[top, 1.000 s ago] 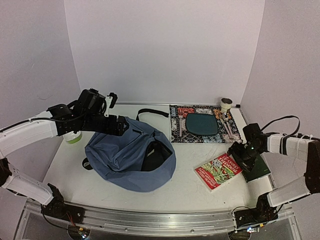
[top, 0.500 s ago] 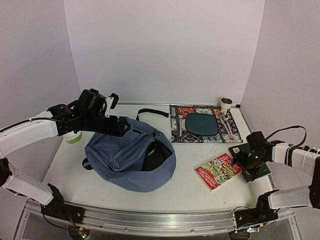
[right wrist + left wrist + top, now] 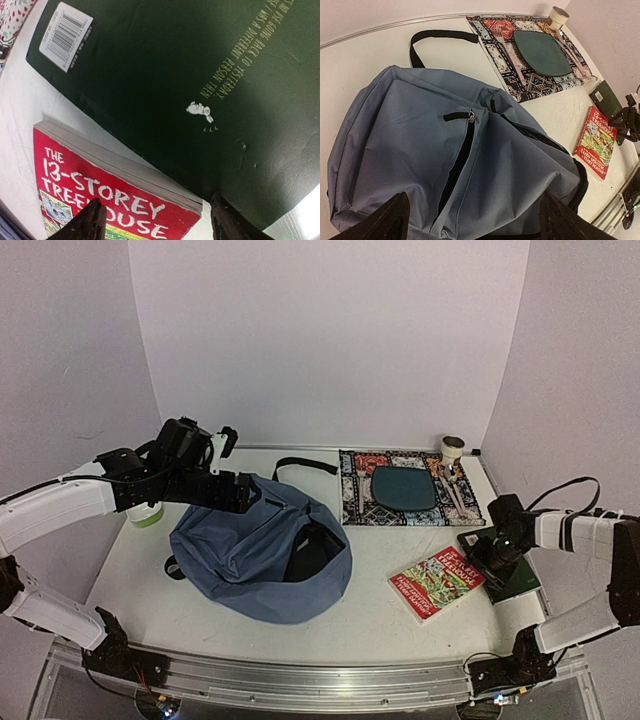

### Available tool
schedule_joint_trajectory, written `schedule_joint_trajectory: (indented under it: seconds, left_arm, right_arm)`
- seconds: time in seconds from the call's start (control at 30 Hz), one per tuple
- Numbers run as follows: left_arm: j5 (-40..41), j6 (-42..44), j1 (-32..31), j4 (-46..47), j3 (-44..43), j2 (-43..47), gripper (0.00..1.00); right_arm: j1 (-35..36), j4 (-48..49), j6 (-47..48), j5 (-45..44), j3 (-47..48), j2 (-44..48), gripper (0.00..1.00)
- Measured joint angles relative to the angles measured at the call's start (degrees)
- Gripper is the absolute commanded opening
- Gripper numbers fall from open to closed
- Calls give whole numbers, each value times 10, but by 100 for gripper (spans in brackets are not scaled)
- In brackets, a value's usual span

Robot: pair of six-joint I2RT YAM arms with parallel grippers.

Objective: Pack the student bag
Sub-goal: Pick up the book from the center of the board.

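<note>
Hovering over red book [image 3: 435,583], right gripper [image 3: 160,220] part-open, left gripper [image 3: 475,222] wide (above student bag [image 3: 250,555])

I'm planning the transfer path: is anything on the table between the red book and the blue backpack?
Nothing visible: only bare table separates the red book from the student bag; the patterned mat lies farther back.

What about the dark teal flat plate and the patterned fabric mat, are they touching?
Touching. Left wrist view: the teal plate lies flat on the patterned mat.
</note>
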State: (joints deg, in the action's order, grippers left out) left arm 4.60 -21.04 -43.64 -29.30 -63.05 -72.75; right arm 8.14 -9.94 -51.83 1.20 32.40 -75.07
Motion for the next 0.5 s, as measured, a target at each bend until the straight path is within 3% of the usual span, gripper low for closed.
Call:
schedule_joint_trajectory:
  seconds: [0.27, 0.5]
  left_arm:
    - [-2, 0, 0, 0, 0, 0, 91]
    - [-14, -1, 0, 0, 0, 0, 91]
  right_arm:
    - [5, 69, -4, 44, -12, -9, 59]
    - [57, 128, -13, 85, -7, -48, 57]
